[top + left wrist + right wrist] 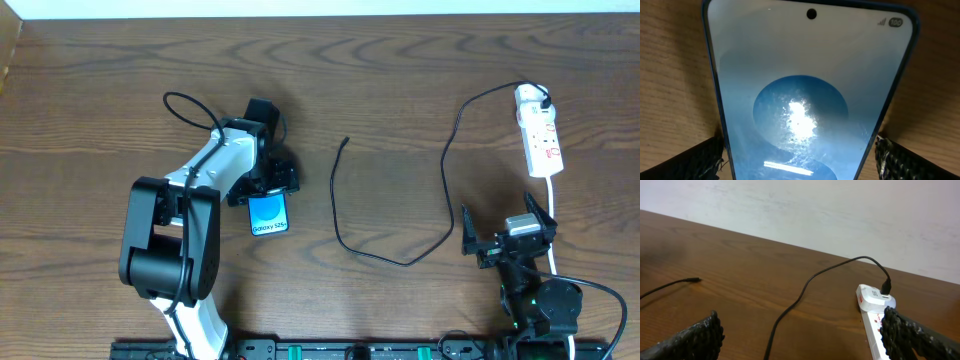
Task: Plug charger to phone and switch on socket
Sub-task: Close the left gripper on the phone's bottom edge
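The step in hand looks like the first one: steadying the phone [268, 214] before the charger [444, 165] can go in. The phone lies flat on the worktop [400, 60], left of centre, screen up. The left end effector [268, 186] sits over its far end with the fingers [695, 159] apart, one just beside each long edge; I cannot tell if they touch it. The charger's plug [545, 101] sits in the far end of the socket [540, 135] at the far right. The cable runs in a wide loop toward the centre, where the free tip [346, 140] rests on the wood, well apart from the phone. The right end effector [505, 222] hovers at the near right, beside the socket's white cord, fingers wide apart and holding nothing. In my judgement no part of the task is finished yet. The next move calls for closing on the phone, then the right arm must reach left, take the cable just behind the tip and line it with the phone's port. The port is not visible here. The switch comes last.
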`<action>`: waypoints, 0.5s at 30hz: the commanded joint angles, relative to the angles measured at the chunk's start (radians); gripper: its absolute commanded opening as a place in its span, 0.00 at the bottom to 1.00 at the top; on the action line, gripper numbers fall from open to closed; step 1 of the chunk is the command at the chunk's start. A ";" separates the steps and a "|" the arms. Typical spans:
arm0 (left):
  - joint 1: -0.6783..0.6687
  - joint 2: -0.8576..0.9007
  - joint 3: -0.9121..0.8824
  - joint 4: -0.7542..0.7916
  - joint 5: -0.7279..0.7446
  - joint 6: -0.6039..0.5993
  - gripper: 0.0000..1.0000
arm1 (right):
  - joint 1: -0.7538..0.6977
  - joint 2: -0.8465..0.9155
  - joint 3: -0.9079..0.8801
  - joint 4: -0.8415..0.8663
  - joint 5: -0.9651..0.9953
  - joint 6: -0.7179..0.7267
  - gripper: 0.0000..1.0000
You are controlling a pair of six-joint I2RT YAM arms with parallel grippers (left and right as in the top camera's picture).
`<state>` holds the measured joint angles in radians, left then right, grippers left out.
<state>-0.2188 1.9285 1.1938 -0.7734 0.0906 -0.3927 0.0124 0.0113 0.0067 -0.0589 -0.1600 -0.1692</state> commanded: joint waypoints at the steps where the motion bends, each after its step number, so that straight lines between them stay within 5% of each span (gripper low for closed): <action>1: 0.003 0.013 -0.032 0.006 -0.005 0.006 0.98 | 0.005 -0.003 -0.001 -0.004 -0.003 0.000 0.99; 8: 0.003 0.013 -0.053 0.018 0.007 -0.005 0.97 | 0.005 -0.003 -0.001 -0.004 -0.003 0.000 0.99; 15: 0.003 0.013 -0.081 0.039 0.006 -0.005 0.84 | 0.005 -0.003 -0.001 -0.004 -0.003 0.000 0.99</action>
<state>-0.2188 1.9034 1.1553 -0.7353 0.0834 -0.3927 0.0124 0.0113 0.0071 -0.0589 -0.1600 -0.1692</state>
